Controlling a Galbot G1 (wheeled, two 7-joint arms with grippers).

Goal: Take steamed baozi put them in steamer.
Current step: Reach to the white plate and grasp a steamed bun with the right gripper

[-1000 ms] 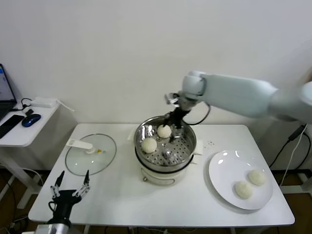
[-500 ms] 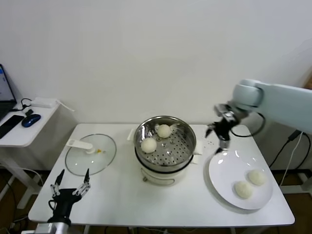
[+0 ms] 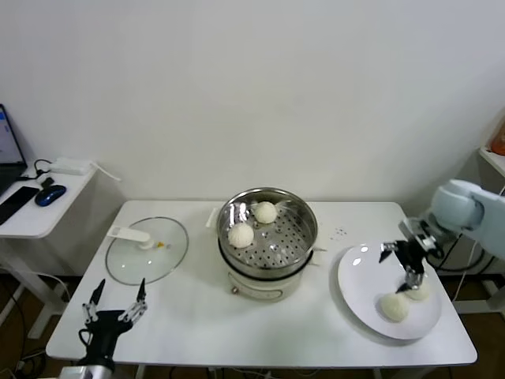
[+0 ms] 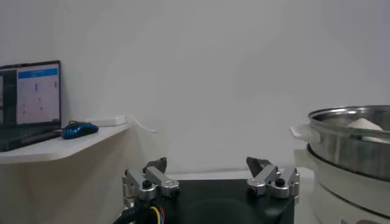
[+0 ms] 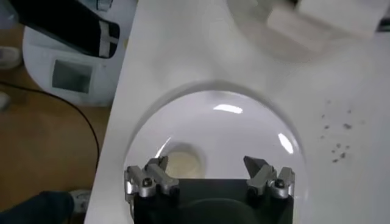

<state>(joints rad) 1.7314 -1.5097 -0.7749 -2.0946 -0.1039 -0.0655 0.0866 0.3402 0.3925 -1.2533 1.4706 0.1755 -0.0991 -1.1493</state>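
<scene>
Halfway there: two steamed baozi (image 3: 253, 223) seated in the steamer (image 3: 304, 212), two more (image 3: 403, 299) waiting on the white plate (image 3: 360, 280) at the desk's (image 3: 193, 316) right end. Right gripper (image 3: 402, 264) poised over them, jaws wide and empty, ready to pick. Left gripper (image 3: 116, 306) parked facing forward, jaws spread, empty.
</scene>
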